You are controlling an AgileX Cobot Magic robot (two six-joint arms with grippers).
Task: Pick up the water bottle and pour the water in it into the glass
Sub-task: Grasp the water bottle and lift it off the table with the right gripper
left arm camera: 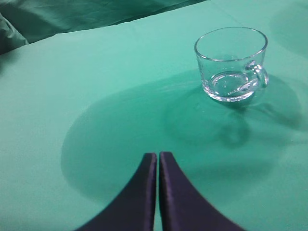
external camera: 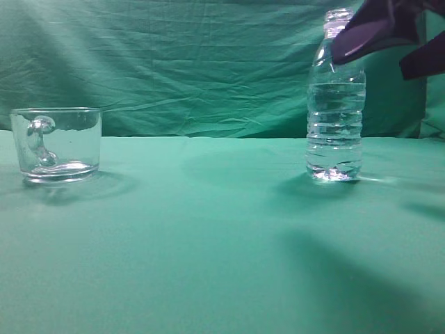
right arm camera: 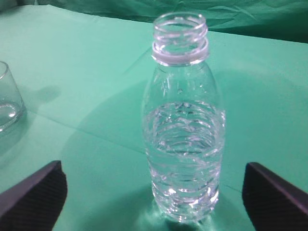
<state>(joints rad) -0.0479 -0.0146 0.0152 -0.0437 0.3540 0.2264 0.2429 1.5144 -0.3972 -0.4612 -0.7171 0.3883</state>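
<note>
The exterior view sits low, at object height, looking level along the worktop [external camera: 208,243] toward the backdrop [external camera: 174,62], with the glass [external camera: 57,145] left and the bottle [external camera: 336,104] right. The left wrist view looks down at a slant past its hand [left arm camera: 158,161] to the glass [left arm camera: 231,63], fairly near. The right wrist view faces the bottle [right arm camera: 183,125] close up, slightly from above, and catches the glass's edge [right arm camera: 8,103]. All three share the worktop and glass.
</note>
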